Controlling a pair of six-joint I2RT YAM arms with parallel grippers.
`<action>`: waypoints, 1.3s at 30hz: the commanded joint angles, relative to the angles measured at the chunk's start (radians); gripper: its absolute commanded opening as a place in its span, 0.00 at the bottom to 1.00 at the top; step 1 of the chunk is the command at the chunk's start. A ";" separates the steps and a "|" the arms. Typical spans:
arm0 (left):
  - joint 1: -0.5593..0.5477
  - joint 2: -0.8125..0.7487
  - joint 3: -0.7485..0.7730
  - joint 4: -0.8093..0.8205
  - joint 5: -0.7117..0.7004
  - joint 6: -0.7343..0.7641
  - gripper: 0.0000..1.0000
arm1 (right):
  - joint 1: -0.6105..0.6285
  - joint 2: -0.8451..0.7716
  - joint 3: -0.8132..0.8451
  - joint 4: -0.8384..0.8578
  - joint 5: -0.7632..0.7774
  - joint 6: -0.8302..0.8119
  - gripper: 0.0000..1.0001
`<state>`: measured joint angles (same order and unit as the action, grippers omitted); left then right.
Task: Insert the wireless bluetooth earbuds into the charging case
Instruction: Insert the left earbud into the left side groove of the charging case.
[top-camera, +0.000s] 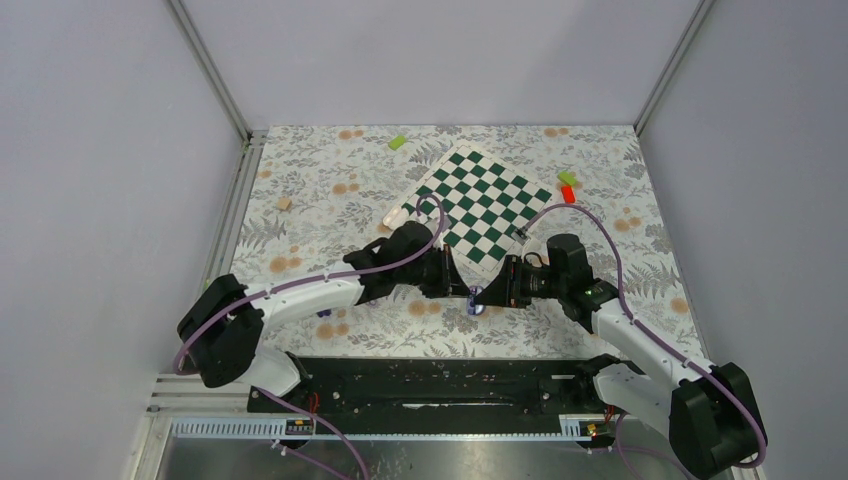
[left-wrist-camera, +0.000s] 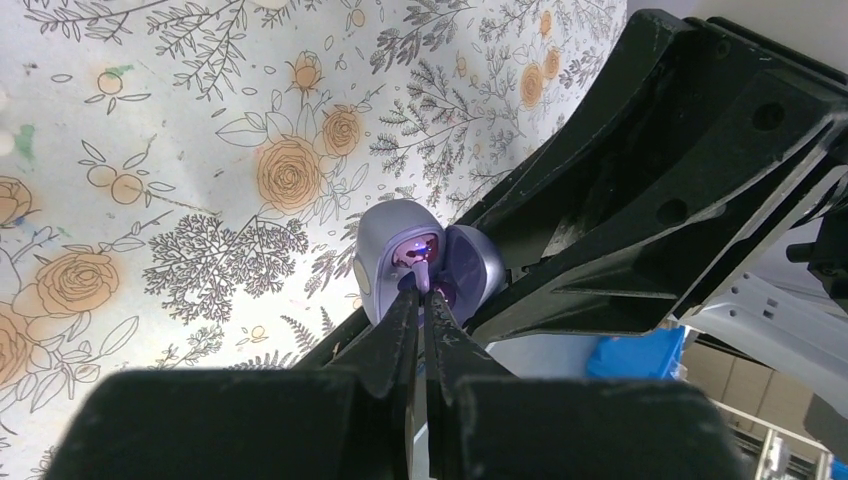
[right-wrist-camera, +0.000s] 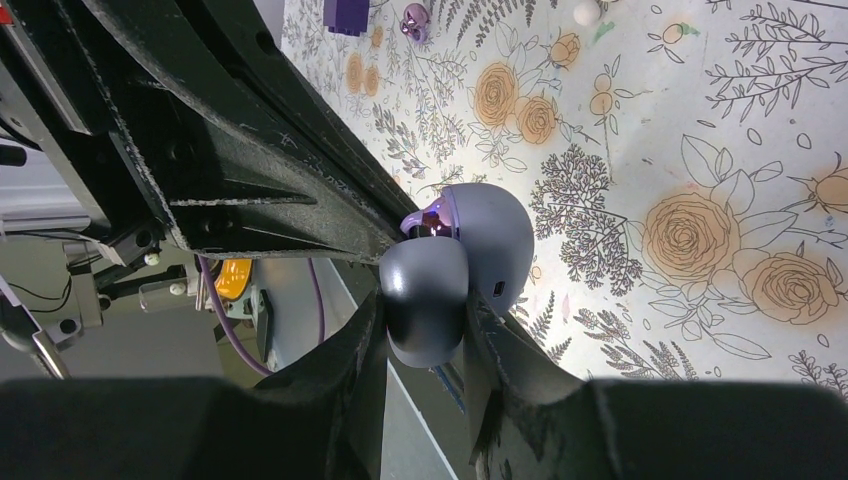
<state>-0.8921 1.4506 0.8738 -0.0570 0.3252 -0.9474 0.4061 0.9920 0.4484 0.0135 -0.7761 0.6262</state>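
Charging case (right-wrist-camera: 490, 235), lavender-grey and pebble-shaped, is hinged open and held in the air just above the floral table (left-wrist-camera: 150, 150), in front of the chessboard (top-camera: 485, 200). My right gripper (right-wrist-camera: 425, 320) has its two fingers clamped on one rounded half of the case, one finger on each side. I judge this keeps the open mouth steady and facing the other arm.

My left gripper (left-wrist-camera: 422, 290) comes in from the opposite side with its fingers pressed together into a single narrow point. That point sits against a glossy purple earbud (left-wrist-camera: 418, 252) inside the mouth of the case, where a small violet light glows. The narrow tip suits reaching into so small a cavity. I cannot tell whether it is nipping the bud's edge or only pushing it down into its seat.

Count: one charging case and two arms meeting at it. I can be sure of only one earbud, the one in the case. A second small glossy purple object (right-wrist-camera: 415, 18) lies on the table well apart, and it may be the other bud.
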 joint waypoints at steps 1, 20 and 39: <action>0.004 -0.021 0.062 -0.059 -0.093 0.071 0.00 | 0.007 -0.026 0.004 0.036 -0.063 0.002 0.00; 0.003 -0.058 0.024 -0.019 -0.179 0.011 0.00 | 0.007 -0.028 0.000 0.038 -0.100 0.001 0.00; 0.005 -0.125 -0.018 0.058 -0.180 0.020 0.00 | 0.007 -0.027 -0.064 0.122 -0.036 0.259 0.00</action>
<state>-0.9028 1.3785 0.8627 -0.0868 0.2329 -0.9417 0.4061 0.9787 0.4366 0.0494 -0.7723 0.7429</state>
